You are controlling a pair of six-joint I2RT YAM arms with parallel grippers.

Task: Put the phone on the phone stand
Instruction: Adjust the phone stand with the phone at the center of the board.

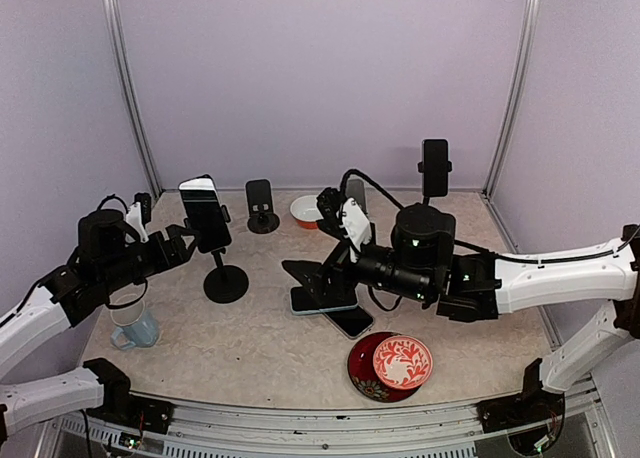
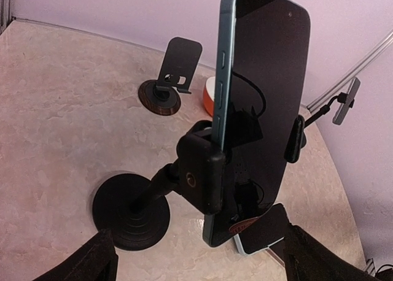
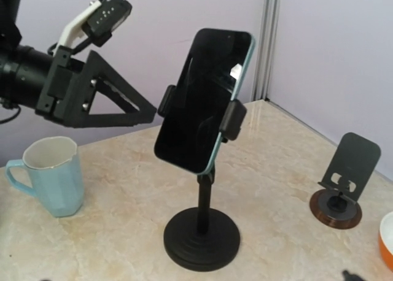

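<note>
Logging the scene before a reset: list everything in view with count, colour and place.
phone in stand: one, black, blue-edged, left of centre
tall stand: one, black, under it
small stands: two, one black with brown base, one grey, back centre
bowl: one, orange-white, back centre
flat phones: two, dark, centre
rear stand: one, black, back right, holding a dark phone
mug: one, light blue, front left
dishes: two, red, front right
left gripper: open, beside clamped phone
right gripper: open, centre

- A robotics lab test booth: plain lilac walls [image 1: 320, 68] meet at metal corner posts [image 1: 513, 88].
- Two robot arms [image 1: 560, 268] are mounted by a metal rail [image 1: 330, 418] at the table's [image 1: 260, 358] near edge.
- Loose props stand about: phone stands [image 1: 262, 208], a mug [image 1: 135, 330], a bowl [image 1: 306, 212].
</note>
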